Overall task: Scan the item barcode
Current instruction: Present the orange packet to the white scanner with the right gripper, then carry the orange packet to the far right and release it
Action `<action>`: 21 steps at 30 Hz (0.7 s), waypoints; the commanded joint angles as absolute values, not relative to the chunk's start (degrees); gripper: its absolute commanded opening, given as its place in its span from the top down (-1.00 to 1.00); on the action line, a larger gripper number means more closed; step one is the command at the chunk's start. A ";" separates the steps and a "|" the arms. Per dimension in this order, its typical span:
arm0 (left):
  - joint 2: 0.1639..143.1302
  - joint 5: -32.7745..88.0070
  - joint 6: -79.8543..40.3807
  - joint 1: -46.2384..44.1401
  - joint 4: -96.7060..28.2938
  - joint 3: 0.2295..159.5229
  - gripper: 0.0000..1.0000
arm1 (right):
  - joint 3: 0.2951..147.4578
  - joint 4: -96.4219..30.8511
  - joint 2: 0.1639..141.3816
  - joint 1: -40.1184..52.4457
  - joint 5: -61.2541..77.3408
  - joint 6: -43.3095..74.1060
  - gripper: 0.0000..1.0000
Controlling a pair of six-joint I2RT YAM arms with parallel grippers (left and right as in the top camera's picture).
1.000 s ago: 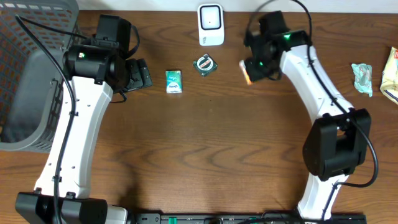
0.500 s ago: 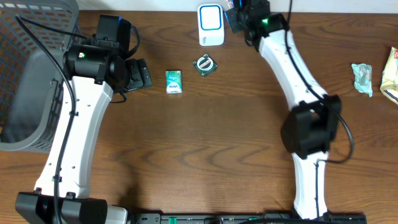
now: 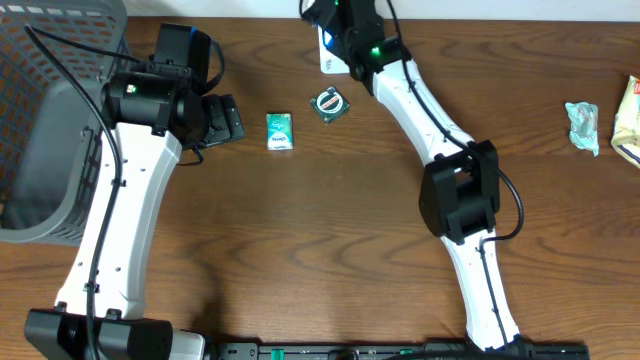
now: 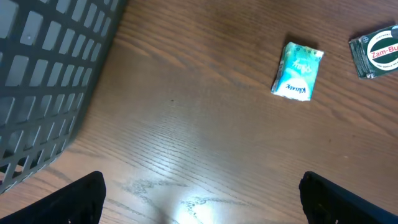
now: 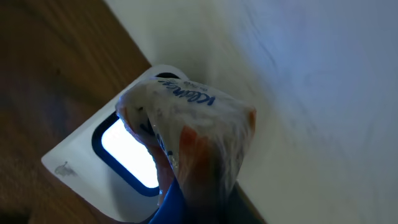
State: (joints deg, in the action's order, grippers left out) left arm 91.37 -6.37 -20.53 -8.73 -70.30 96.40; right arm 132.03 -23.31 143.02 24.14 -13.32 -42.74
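Observation:
In the right wrist view my right gripper [image 5: 199,202] is shut on a crinkled white and orange tissue packet [image 5: 186,124], the item. The packet hangs just in front of the white barcode scanner [image 5: 81,171], partly covering its lit, blue-rimmed window [image 5: 127,152]. From overhead, the right gripper [image 3: 325,18] sits over the scanner [image 3: 330,62] at the table's back edge, and the packet is hidden under the wrist. My left gripper [image 3: 215,120] is open over bare wood, its black fingertips [image 4: 81,199] wide apart and holding nothing.
A teal packet [image 3: 280,131] [image 4: 297,70] and a dark green Zam-Buk item [image 3: 329,104] [image 4: 377,51] lie between the arms. A grey basket [image 3: 40,120] [image 4: 43,81] stands at the left. A green-white wrapper [image 3: 582,126] and a yellowish pack [image 3: 628,120] lie far right.
My right arm has swung left along the back edge, carrying the packet from right of the scanner to directly over it. The left arm has not moved.

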 commanded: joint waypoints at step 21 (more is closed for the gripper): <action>90.98 -7.11 -19.97 -8.58 -70.48 96.92 -0.95 | 133.29 -35.51 135.02 15.62 -18.48 -22.96 0.98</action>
State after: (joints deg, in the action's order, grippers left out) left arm 91.37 -6.39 -20.53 -8.73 -70.28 96.40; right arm 132.05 -31.94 141.82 20.71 -15.05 -31.53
